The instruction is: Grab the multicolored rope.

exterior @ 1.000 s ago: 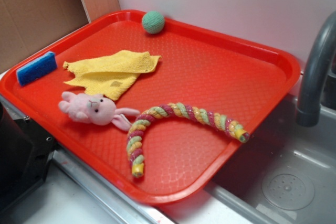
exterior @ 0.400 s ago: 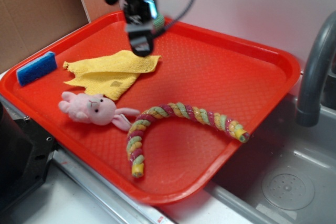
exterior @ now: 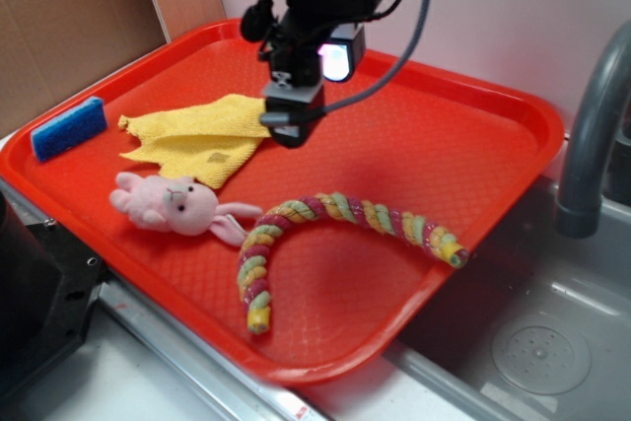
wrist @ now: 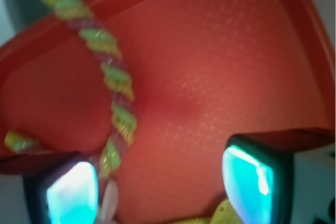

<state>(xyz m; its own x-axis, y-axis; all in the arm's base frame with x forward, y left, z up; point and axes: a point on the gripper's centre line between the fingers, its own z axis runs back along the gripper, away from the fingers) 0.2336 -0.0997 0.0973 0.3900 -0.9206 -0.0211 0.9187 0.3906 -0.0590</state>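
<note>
Your gripper (exterior: pixel 292 125) hangs over the tray (exterior: pixel 493 135) with fingers (wrist: pixel 247 179) spread, holding nothing; the rope (exterior: pixel 335 216) lies apart.

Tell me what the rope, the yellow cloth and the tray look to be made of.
Rope: soft twisted fibre, likely cotton; matte pink, yellow and green strands spiral together.
Yellow cloth: knitted or woven fabric, limp and folded, with a fine textured weave.
Tray: probably hard plastic; glossy red, with a moulded pebbled floor and raised rim.
</note>
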